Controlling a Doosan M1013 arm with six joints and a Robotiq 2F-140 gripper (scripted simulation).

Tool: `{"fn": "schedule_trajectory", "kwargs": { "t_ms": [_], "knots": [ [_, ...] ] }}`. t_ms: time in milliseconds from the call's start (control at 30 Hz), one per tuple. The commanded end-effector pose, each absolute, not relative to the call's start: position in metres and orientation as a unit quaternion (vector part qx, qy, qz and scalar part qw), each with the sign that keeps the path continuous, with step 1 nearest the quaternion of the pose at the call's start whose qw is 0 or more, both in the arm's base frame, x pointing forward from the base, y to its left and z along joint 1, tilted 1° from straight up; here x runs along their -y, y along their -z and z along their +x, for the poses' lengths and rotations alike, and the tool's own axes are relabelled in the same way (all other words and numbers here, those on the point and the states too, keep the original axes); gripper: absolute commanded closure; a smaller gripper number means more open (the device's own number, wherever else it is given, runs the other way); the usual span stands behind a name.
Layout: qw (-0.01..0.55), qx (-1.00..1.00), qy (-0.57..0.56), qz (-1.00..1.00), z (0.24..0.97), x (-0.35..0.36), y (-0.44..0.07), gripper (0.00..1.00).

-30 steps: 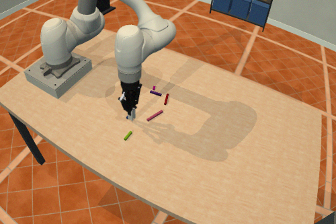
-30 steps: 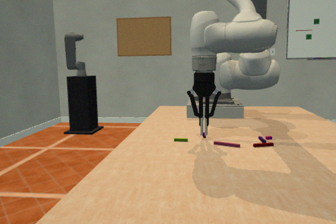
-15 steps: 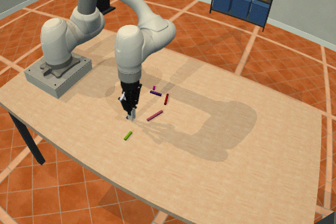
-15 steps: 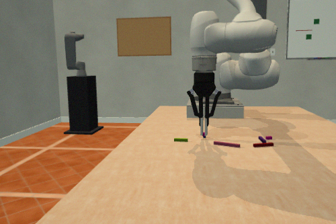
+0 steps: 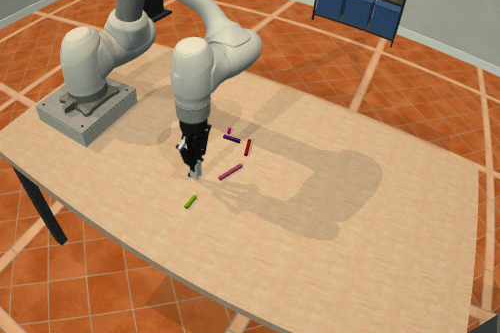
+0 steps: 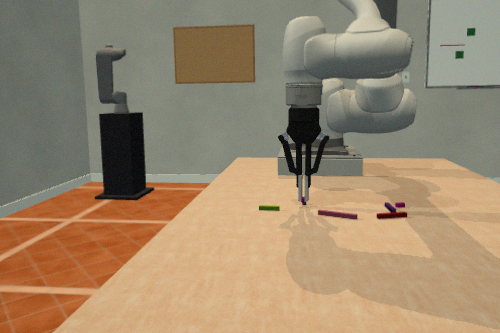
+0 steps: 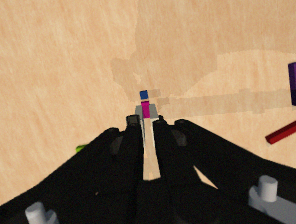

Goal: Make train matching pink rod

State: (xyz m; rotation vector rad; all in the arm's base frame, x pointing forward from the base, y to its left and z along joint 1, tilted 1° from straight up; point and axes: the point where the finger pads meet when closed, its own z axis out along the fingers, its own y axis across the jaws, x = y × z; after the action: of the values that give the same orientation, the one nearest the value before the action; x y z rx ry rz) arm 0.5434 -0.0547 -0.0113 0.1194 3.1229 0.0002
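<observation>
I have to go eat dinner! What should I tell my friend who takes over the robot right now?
Gripper: shut on a magenta rod, low at the table.
That rod sits in line with the blue rod; I cannot tell if they touch.
The purple rod, second magenta rod, red rod, pink rod and lime rod lie apart from them.
Done: blue and magenta are nearly joined.
Left: let go, check the gap, add purple in line.
</observation>
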Motion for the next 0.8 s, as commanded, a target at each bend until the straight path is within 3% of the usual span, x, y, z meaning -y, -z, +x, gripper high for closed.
{"fn": "schedule_trajectory", "kwargs": {
  "t_ms": [0,767],
  "knots": [
    [0.006,-0.999,-0.002,0.037,0.5390,0.0540,0.0152,0.97],
    [0.006,-0.999,-0.002,0.037,0.5390,0.0540,0.0211,0.97]
  ]
}}
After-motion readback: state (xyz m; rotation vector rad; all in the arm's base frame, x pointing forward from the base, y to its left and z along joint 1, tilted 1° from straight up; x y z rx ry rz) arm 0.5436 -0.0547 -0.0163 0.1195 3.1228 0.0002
